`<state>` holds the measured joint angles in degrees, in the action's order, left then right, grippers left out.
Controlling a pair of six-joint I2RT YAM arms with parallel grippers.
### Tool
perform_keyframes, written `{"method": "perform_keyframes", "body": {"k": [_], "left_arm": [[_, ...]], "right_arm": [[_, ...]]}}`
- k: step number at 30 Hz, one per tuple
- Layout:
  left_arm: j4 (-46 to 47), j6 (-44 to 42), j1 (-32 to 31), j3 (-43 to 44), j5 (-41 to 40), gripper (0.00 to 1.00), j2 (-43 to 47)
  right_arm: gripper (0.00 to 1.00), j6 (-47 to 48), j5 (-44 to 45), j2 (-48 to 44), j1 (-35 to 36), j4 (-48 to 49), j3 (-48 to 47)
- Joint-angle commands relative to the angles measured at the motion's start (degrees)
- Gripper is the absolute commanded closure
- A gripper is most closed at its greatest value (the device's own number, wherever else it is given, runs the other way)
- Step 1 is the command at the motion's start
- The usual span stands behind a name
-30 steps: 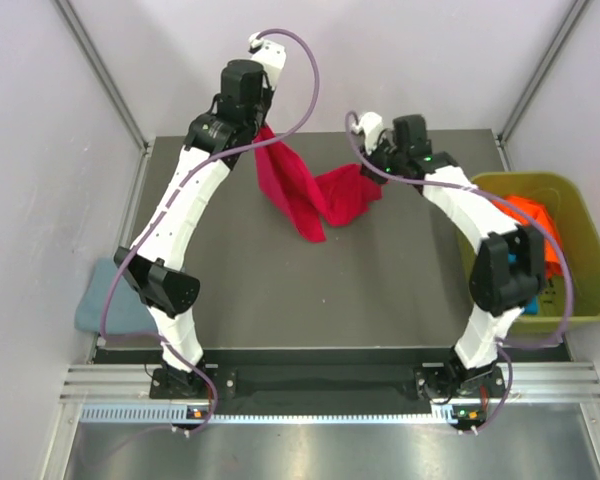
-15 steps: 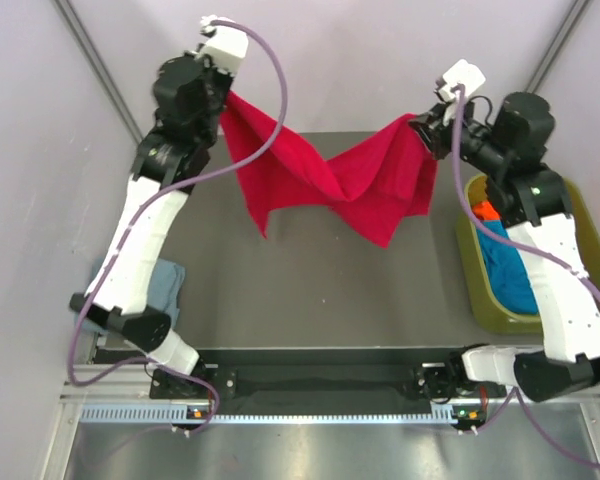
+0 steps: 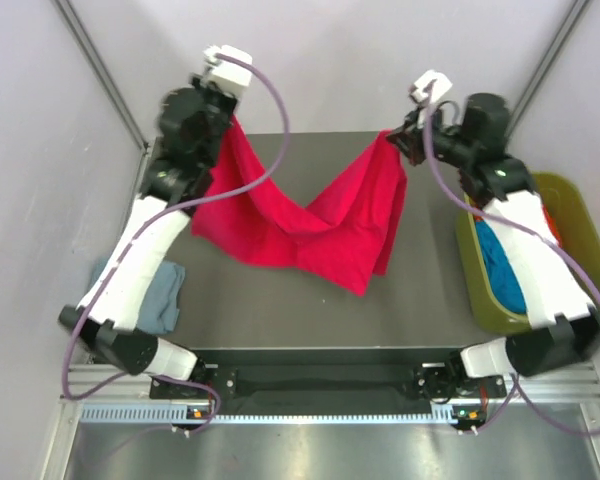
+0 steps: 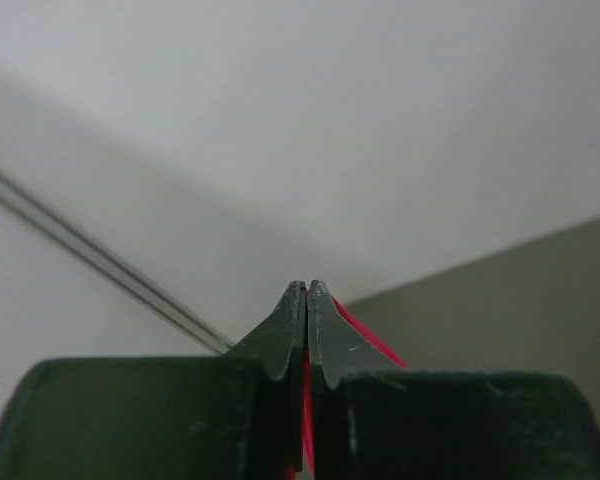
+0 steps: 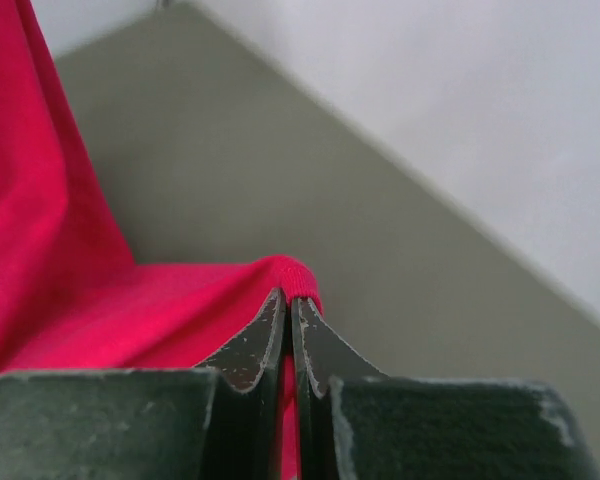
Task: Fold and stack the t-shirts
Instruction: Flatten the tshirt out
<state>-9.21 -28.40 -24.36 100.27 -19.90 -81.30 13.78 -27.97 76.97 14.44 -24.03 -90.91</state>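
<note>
The crimson red t-shirt [image 3: 310, 225] hangs spread between both grippers above the table, sagging in the middle with its lower edge near the table. My left gripper [image 3: 227, 122] is shut on its left top corner; a red sliver shows between the jaws in the left wrist view [image 4: 306, 400]. My right gripper [image 3: 395, 140] is shut on the right top corner, with red cloth [image 5: 100, 300] bunched at the fingertips. The grey-blue t-shirt [image 3: 155, 295] lies at the table's left edge. The turquoise t-shirt [image 3: 502, 265] and the orange t-shirt [image 3: 550, 218] lie in the bin.
The olive-green plastic bin [image 3: 580, 215] stands at the right edge of the grey table [image 3: 420, 300]. Pale walls with slanted metal rails [image 3: 100, 70] close in behind and at both sides.
Both grippers have risen and spread apart from a second ago, stretching the red t-shirt out. Since half a second ago they have come lower and the cloth sags further toward the table.
</note>
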Motion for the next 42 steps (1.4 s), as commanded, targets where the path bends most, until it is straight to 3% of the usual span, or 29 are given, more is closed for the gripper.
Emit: {"method": "perform_keyframes", "body": {"k": [1,7,13,14,15,18,23,27,37,42], "left_arm": [[0.15,5.81,0.98,-6.91,3.72,1.00,-5.09],[5.95,11.17,5.99,-11.24,6.37,1.00,-19.12],[10.97,11.97,7.66,-6.67,2.85,1.00,-27.15],[11.06,11.88,7.57,-5.27,2.94,1.00,-27.94],[10.80,12.05,7.49,-4.65,2.85,1.00,-28.04],[6.41,13.45,7.48,-1.84,3.37,1.00,-27.34],[1.92,15.22,7.40,-3.14,5.22,1.00,-22.07],[0.43,14.87,6.70,-5.17,5.48,1.00,-18.73],[-0.46,14.69,6.25,-4.65,5.23,1.00,-18.19],[-0.37,14.78,6.08,-4.64,4.87,1.00,-18.55]], "right_arm": [[1.00,-2.70,-3.49,10.00,-0.72,3.46,2.76],[1.00,-5.34,-5.26,29.94,-1.34,6.89,-5.83],[1.00,-5.34,2.37,37.81,-3.27,16.10,-9.02],[0.94,-4.91,3.09,37.73,-3.45,16.21,-9.02],[0.65,-2.90,3.27,36.77,-3.62,15.60,-8.93],[0.22,2.36,2.92,29.08,-3.89,11.73,-3.51],[0.24,18.43,-8.32,9.98,-3.63,1.73,17.39],[0.29,28.04,-13.33,-0.22,-2.84,-11.80,24.98],[0.37,43.86,-12.04,3.01,5.23,-22.45,31.15],[0.39,50.46,-7.90,3.45,11.05,-20.80,34.83]]}}
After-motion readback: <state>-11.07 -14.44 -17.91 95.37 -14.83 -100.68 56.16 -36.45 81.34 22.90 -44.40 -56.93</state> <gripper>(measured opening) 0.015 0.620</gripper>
